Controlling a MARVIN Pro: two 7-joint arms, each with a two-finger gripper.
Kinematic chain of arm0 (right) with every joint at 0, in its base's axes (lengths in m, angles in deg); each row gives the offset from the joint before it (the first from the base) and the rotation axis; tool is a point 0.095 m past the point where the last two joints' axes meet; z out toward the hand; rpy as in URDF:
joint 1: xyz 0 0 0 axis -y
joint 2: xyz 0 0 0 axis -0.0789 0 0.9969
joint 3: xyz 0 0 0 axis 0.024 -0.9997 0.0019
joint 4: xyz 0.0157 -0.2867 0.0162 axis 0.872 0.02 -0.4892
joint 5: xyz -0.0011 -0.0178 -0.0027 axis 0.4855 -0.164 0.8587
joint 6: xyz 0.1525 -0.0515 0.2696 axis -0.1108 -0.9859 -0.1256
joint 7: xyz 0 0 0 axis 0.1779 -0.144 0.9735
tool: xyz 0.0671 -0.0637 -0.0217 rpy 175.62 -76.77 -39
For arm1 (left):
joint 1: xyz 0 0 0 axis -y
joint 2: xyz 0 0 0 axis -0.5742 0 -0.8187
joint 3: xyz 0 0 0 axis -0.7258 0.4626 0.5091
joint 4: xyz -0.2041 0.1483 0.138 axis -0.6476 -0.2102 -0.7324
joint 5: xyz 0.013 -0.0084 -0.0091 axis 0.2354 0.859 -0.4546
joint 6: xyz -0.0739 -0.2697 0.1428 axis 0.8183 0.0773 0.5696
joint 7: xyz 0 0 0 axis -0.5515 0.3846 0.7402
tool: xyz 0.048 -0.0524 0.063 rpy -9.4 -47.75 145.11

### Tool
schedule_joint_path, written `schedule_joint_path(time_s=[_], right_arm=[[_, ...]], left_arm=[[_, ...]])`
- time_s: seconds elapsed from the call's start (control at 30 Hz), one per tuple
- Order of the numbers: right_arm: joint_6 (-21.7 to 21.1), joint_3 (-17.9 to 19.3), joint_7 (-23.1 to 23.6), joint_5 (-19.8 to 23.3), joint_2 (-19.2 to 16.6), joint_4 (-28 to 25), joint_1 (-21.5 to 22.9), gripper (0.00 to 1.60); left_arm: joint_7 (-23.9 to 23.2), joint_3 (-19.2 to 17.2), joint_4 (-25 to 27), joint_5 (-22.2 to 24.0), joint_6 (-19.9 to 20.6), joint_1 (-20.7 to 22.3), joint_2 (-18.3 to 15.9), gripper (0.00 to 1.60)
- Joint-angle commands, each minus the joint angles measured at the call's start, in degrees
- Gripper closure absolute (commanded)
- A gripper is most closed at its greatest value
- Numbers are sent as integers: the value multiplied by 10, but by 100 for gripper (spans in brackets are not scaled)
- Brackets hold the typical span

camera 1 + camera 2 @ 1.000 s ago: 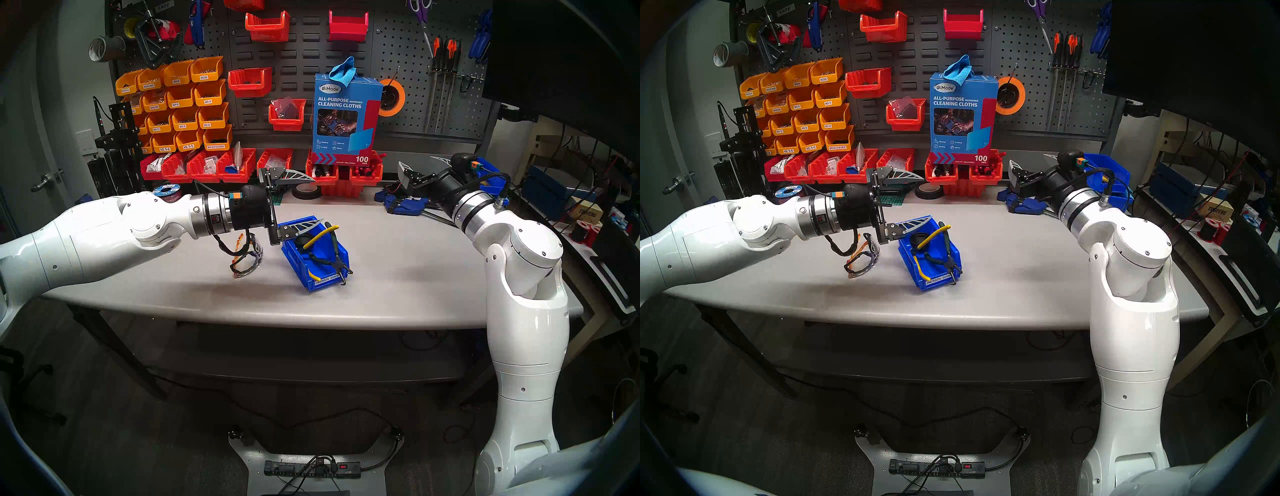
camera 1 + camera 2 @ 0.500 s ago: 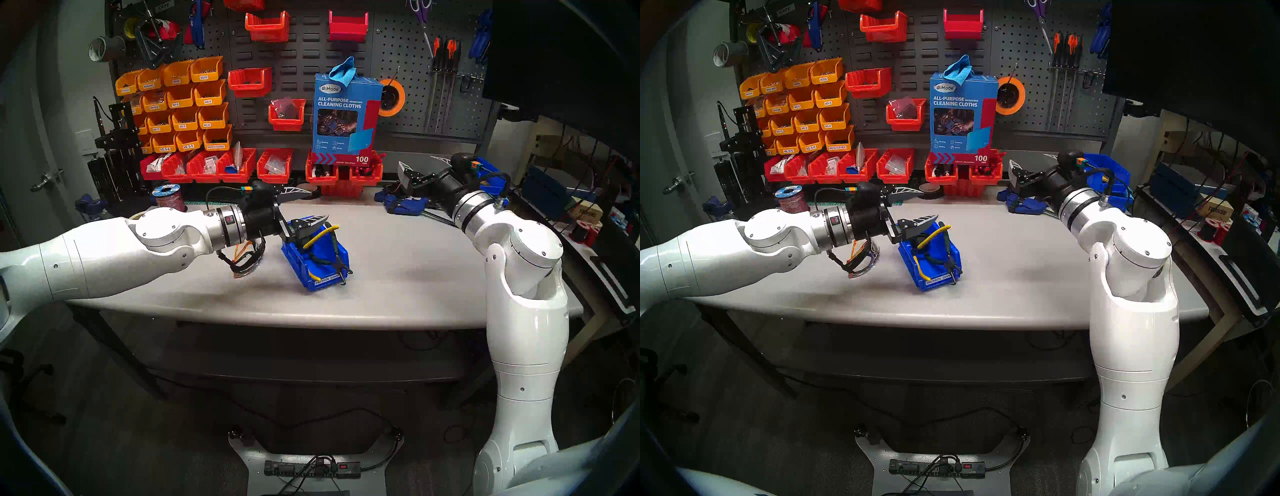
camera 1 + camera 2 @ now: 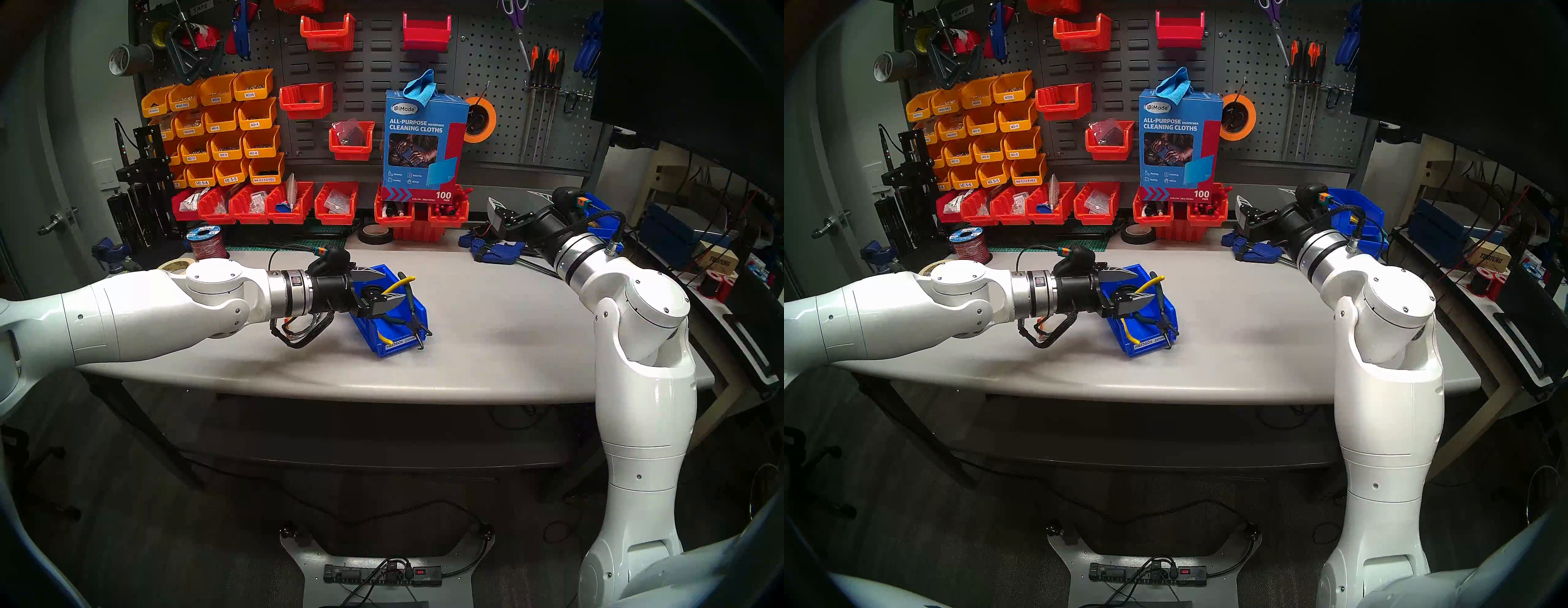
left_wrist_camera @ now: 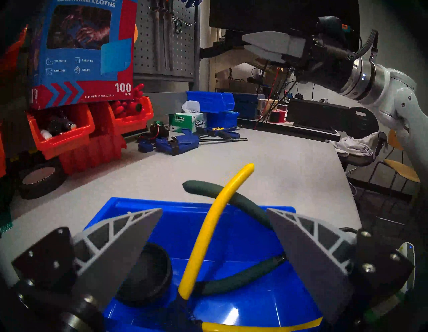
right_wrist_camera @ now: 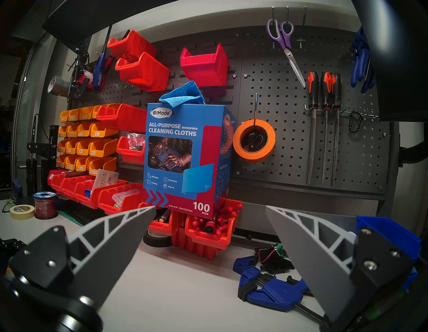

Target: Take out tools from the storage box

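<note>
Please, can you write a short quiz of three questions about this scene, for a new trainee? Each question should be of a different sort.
1. True or false: the left end effector is shut on the yellow cutters.
2. Which lies in the blue bin beside the cutters and the green pliers? A) scissors B) a black cup C) orange tape
3. Fill in: the right end effector faces the ____ box on the red bins.

Key
1. False: its fingers stand apart on either side of the yellow handle, not touching it.
2. B
3. Cleaning cloths
</note>
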Motion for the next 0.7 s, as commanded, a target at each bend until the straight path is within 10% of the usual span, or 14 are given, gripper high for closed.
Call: schedule_joint_path(time_s=[0.0, 0.4, 0.67], right_arm=[[0, -1, 0, 1, 0, -7, 8, 0], [-1, 1, 3, -3, 3, -8, 8, 0], [-2, 2, 6, -5, 5, -8, 9, 0]], left_arm=[[10, -8, -8, -4, 8, 12, 26, 0], [31, -3, -23, -18, 17, 1, 56, 8], [31, -4, -29, -20, 17, -3, 64, 141]])
